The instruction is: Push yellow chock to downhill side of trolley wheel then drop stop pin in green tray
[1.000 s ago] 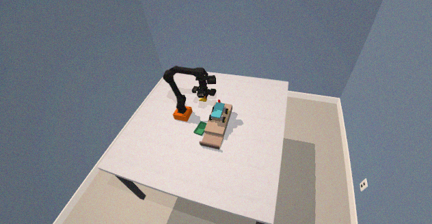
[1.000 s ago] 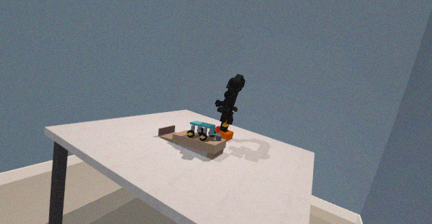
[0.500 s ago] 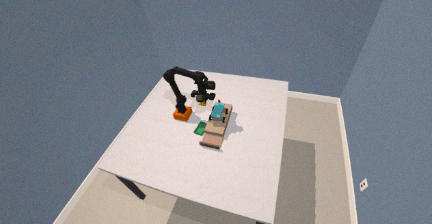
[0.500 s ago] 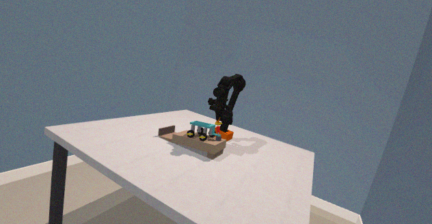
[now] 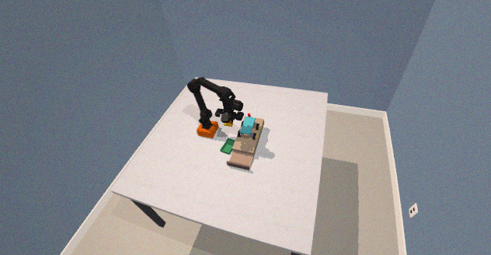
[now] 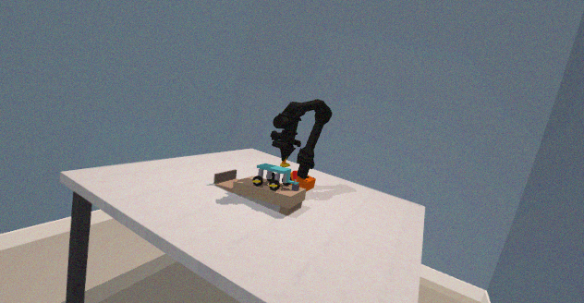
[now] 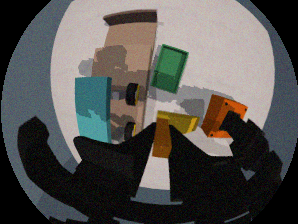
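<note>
My gripper is shut on the orange handle of the yellow chock and holds it in the air, just beside the uphill end of the ramp. The teal trolley stands on the upper part of the ramp. The red-headed stop pin stands at its uphill end. The green tray lies on the table beside the ramp. The pin does not show in the wrist view.
The arm's orange base stands close to the ramp's uphill end. A low dark wall closes the ramp's downhill end. The white table drops off at its edges.
</note>
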Controlling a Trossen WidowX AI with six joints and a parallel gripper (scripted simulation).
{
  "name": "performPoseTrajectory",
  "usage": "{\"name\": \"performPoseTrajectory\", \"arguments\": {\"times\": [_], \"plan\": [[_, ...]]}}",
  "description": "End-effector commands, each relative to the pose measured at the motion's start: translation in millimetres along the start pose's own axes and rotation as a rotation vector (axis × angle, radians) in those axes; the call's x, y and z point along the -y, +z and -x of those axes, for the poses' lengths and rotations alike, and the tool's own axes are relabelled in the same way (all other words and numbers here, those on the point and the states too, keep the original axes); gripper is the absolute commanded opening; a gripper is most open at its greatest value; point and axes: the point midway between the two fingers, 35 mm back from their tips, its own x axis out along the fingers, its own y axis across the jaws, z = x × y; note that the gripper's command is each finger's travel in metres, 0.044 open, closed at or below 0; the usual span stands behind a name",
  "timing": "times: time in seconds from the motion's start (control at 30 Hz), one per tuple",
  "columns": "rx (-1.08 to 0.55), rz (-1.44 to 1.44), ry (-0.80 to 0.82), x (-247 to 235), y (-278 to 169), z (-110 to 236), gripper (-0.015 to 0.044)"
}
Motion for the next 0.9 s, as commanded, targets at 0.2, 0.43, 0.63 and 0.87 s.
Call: {"name": "performPoseTrajectory", "arguments": {"times": [0.2,0.43,0.63,0.87], "plan": [[0.009,0.003,0.001,-8,38,-4,0.0],[0.012,0.003,0.001,-13,64,-6,0.0],[0.014,0.003,0.002,-18,86,-8,0.0],[0.016,0.003,0.002,-25,111,-9,0.0]]}}
